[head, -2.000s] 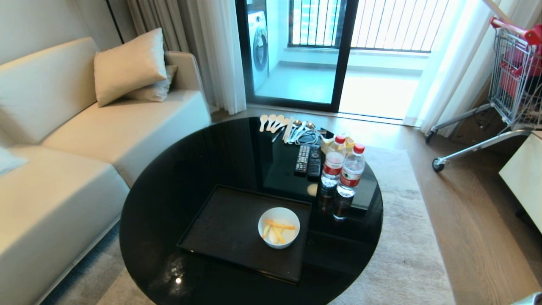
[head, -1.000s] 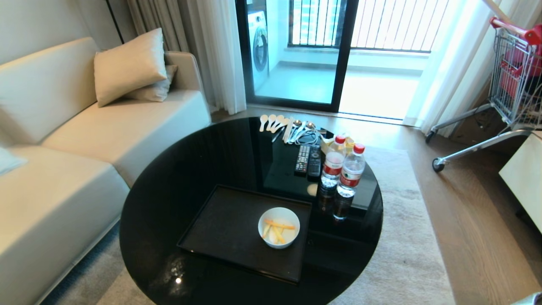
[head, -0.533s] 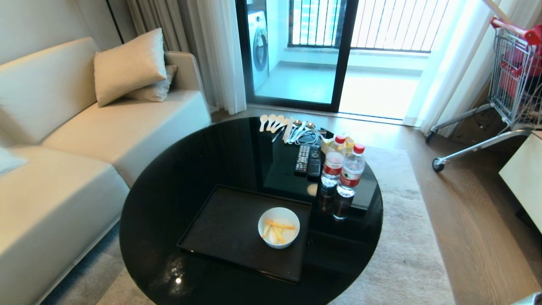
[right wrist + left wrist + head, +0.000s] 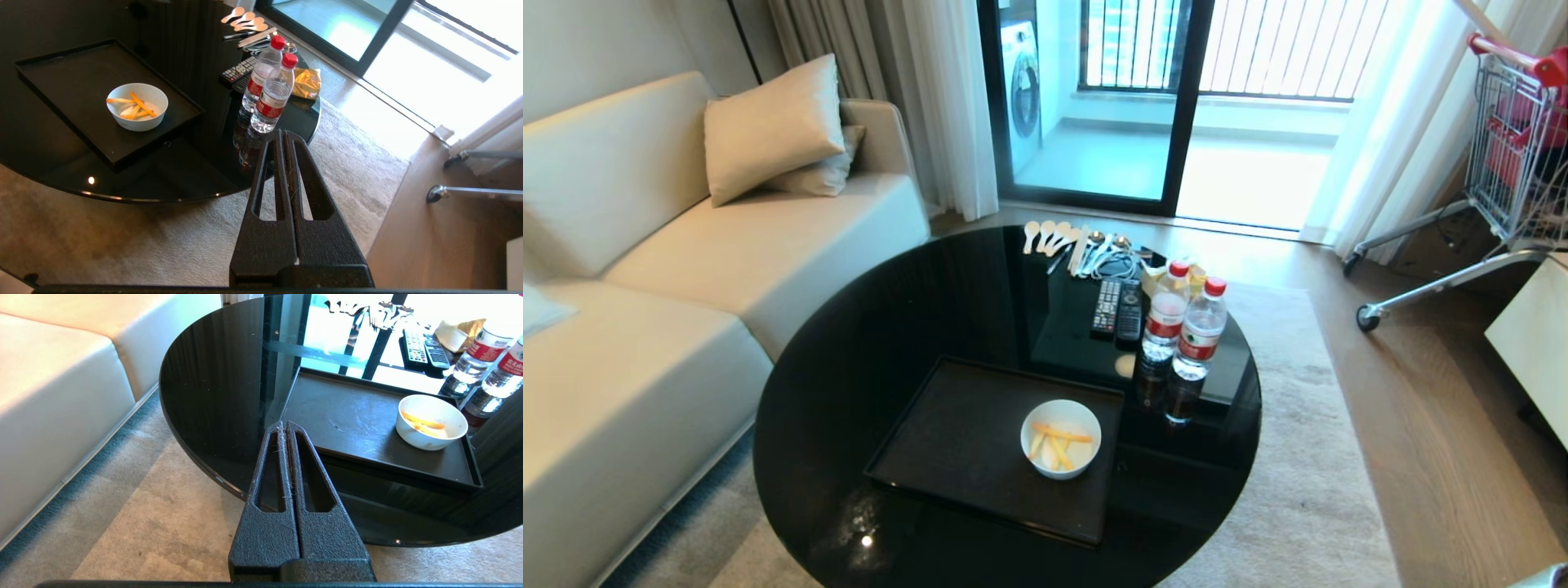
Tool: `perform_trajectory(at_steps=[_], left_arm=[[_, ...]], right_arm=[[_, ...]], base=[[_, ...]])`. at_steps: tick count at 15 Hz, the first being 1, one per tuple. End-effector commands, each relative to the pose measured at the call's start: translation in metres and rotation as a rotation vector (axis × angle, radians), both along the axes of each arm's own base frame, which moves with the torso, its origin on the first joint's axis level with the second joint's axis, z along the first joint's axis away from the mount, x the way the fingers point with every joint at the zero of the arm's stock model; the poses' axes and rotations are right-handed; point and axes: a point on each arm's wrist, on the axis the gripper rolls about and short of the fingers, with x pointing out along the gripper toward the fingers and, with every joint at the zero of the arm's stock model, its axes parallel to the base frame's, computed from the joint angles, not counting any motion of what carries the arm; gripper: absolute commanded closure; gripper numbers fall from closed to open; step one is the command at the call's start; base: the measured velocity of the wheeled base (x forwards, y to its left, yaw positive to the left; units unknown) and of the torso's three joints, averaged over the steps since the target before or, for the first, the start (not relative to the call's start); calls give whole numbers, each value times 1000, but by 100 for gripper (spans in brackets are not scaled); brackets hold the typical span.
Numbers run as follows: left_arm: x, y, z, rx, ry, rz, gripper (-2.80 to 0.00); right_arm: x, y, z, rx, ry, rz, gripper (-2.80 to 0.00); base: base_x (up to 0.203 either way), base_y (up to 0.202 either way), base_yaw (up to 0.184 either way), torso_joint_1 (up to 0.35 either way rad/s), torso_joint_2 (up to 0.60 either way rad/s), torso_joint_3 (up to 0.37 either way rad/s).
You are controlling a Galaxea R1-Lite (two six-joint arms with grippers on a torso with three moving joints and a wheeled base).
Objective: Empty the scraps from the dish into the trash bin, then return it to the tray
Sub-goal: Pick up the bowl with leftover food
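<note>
The dish (image 4: 1060, 438), a small white bowl, stands at the right end of the black tray (image 4: 956, 441) on the round glossy table. The scraps (image 4: 1058, 441), a few yellow-orange sticks, lie inside it. The same dish (image 4: 432, 422) shows far off in the left wrist view, and the dish (image 4: 137, 106) with scraps (image 4: 132, 107) shows in the right wrist view. My left gripper (image 4: 284, 424) is shut and empty, low before the table's near edge. My right gripper (image 4: 282, 134) is shut and empty, off the table's right side near the bottles. The trash bin is out of view.
Two water bottles (image 4: 1186, 331) stand right of the tray, with two remotes (image 4: 1116, 309), spoons (image 4: 1054, 237) and a yellow packet (image 4: 307, 83) behind. A beige sofa (image 4: 645, 269) is on the left, a shopping cart (image 4: 1515, 155) at the far right, a rug (image 4: 1307, 457) below.
Nothing has moved in the head view; the dish, tray and bottles stand as before, and neither arm appears there.
</note>
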Motion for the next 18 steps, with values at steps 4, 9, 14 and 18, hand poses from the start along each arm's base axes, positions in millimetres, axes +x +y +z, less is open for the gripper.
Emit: perform_trajectory(at_steps=[4,9,14,18], left_arm=[[0,0,0,-1,-1,0,0],[0,0,0,-1,-1,0,0],[0,0,0,-1,-1,0,0],[0,0,0,-1,-1,0,0]], right_arm=[[100,9,61,-161,125,201,0],[171,64,61,-222,204,488,0],[243,109,49,-175,302,545,0],[292,138,44,98,503,427,0]], base=[[0,0,0,0,0,0],[0,0,0,0,0,0],[0,0,0,0,0,0],[0,0,0,0,0,0]])
